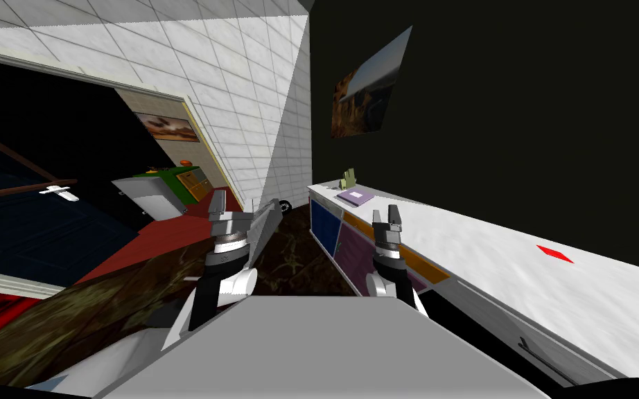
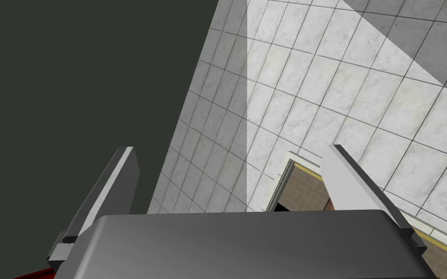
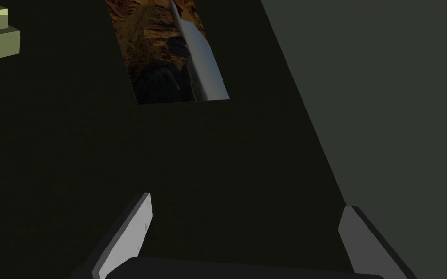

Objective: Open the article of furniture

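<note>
A long low sideboard with a white top (image 1: pixel 491 256) runs along the dark wall on my right. Its front shows a blue panel (image 1: pixel 325 223), a purple panel (image 1: pixel 353 253) and an orange strip (image 1: pixel 425 267), all shut. A thin dark handle (image 1: pixel 540 359) lies on its near end. My right gripper (image 1: pixel 385 218) (image 3: pixel 247 232) is raised beside the sideboard's front edge, open and holding nothing. My left gripper (image 1: pixel 242 211) (image 2: pixel 232 184) is raised over the floor further left, open and holding nothing. Neither gripper touches the sideboard.
On the sideboard's top sit a purple book (image 1: pixel 356 197), a small green blocky object and a red diamond mark (image 1: pixel 555 254). Dark patterned floor (image 1: pixel 290 256) lies ahead. At left a dark blue door (image 1: pixel 48 228) stands open beside a doorway with a green-topped cabinet (image 1: pixel 162 187) beyond.
</note>
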